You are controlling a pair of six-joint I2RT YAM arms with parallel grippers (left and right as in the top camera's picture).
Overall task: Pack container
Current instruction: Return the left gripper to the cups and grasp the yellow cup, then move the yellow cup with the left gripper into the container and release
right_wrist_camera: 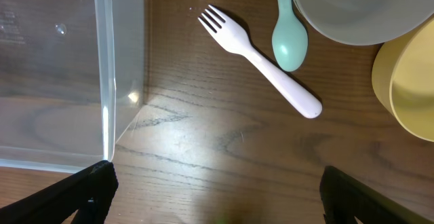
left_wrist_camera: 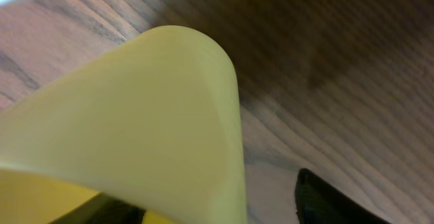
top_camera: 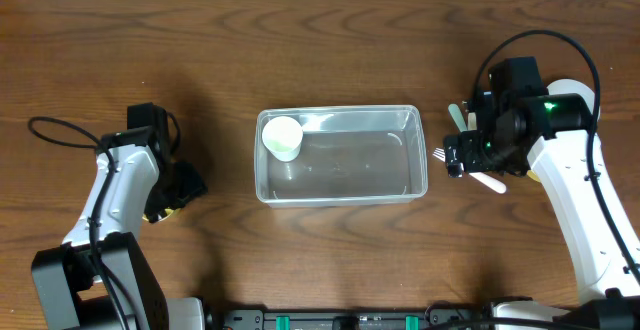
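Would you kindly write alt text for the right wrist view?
A white fork lies on the wooden table, between the clear container at image left and a mint spoon, pale bowl and yellow bowl at image right. The open right gripper hovers above.

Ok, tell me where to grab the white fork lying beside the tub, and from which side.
Take the fork by the stretch of its handle near the rounded end, coming straight down from above with the fingers across its narrow width. It lies flat and diagonal on the table, so only the top is open, and the mint spoon crowds the handle higher up.
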